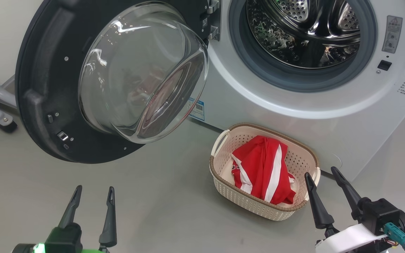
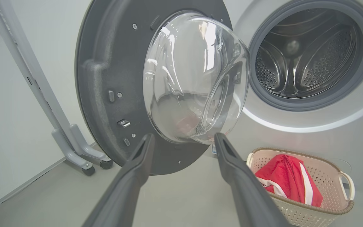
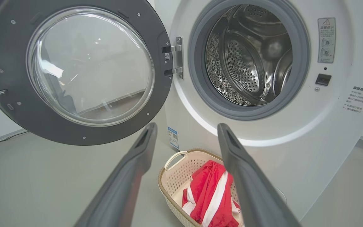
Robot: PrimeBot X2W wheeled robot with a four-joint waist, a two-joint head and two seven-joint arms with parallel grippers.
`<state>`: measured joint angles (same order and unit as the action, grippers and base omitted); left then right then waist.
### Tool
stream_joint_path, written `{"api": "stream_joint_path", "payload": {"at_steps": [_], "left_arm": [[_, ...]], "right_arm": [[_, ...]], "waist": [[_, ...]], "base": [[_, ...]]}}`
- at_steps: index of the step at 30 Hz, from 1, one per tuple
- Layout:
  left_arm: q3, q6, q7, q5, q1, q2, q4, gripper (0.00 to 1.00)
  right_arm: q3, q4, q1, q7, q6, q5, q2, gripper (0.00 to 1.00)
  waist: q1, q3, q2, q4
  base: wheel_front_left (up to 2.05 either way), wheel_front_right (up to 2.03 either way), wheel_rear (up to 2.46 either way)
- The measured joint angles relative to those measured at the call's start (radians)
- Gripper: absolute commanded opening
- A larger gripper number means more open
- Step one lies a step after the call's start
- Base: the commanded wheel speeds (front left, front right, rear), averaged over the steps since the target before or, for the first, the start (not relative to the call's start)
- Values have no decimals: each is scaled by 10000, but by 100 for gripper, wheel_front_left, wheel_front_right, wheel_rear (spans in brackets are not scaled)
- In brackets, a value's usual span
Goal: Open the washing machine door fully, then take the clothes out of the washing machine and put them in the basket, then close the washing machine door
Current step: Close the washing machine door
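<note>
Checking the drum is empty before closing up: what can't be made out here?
- Head view: the washing machine drum's top is cut off by the upper edge; its lowest front is hidden behind the grey ring.
- Right wrist view: part of the basket sits behind a finger.
- Warning label: print too small.

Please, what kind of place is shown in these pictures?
Probably a laundry corner, perhaps a test room rather than a home: a white front-loading washing machine with its door open, a basket of red-and-white clothes on the bare grey floor, and a wheeled metal stand by the plain wall.
</note>
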<state>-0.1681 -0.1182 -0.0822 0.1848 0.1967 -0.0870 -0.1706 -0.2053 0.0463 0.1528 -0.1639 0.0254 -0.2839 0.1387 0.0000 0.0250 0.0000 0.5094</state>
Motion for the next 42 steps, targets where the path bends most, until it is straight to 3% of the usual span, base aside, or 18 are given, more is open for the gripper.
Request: {"api": "stream_joint_path", "payload": {"at_steps": [5,6,8,9,22,27,31,40,42], "left_arm": [[0,0,0,0,17,2,-17,100],[0,0,0,0,25,2,-17,92],[-2,0,4,2,36,4,-17,35],[-12,2,6,10,38,4,-15,0],[-150,23,59,268,81,8,-203,0],[-113,366,-213,1103,81,86,-614,0],[25,786,-435,2895,81,307,-1070,0],[341,1954,-663,8052,84,391,-2163,0],[286,2000,-945,9108,83,391,-2481,0]], "right_arm": [[-2,-13,-1,0,0,2,-17,100],[-2,-21,-1,0,0,2,-17,100],[0,-29,-1,0,0,2,-17,100],[0,-29,-2,0,0,2,-17,100],[-8,-46,-6,0,2,2,-6,100],[-12,-50,-8,0,2,2,42,100],[-12,-50,-9,2,0,4,67,100],[-15,25,-22,104,0,27,159,100],[-10,50,-45,104,0,35,188,100]], "waist": [[0,26,0,-30],[0,30,0,-36],[0,34,0,-46],[0,36,0,-50],[0,53,0,-76],[0,74,0,-76],[0,99,0,-66],[0,296,0,-58],[0,360,0,-68]], "base": [[0,0,0],[0,0,0],[0,0,0],[0,0,0],[0,0,0],[0,0,0],[0,0,0],[0,0,0],[0,0,0]]}}
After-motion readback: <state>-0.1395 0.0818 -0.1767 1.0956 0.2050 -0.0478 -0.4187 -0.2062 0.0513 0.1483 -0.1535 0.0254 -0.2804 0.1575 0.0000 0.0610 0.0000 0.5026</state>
